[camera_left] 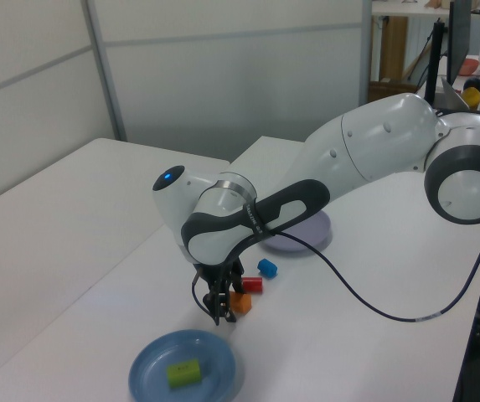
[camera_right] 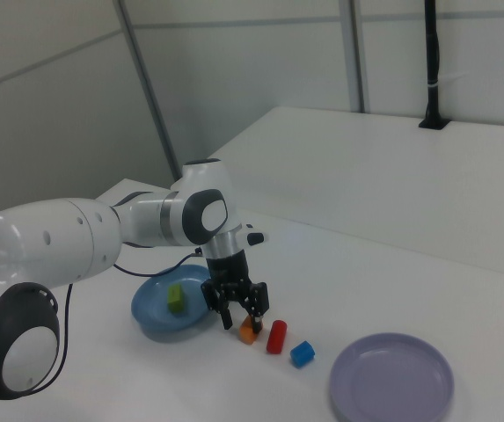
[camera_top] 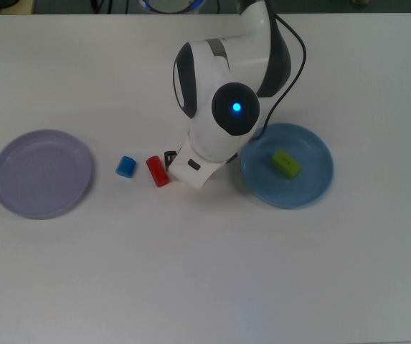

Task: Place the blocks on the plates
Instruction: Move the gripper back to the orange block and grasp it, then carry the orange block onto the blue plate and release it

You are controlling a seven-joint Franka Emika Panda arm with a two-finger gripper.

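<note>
My gripper [camera_right: 243, 318] stands open and points down at the table, its fingertips on either side of the orange block [camera_right: 248, 332]. In the left view the orange block [camera_left: 240, 302] lies right beside the gripper [camera_left: 221, 311]. The arm hides this block in the top view. The red block [camera_top: 157, 171] and the blue block [camera_top: 125, 166] lie apart on the table, between the arm and the lavender plate [camera_top: 41, 173]. The lime-green block [camera_top: 285, 164] rests on the sky blue plate [camera_top: 313, 183].
The arm's white wrist [camera_top: 223, 115] hangs over the table's middle, next to the blue plate, with a black cable [camera_top: 287, 68] trailing behind it. The white table [camera_top: 205, 279] runs wide in front of the plates.
</note>
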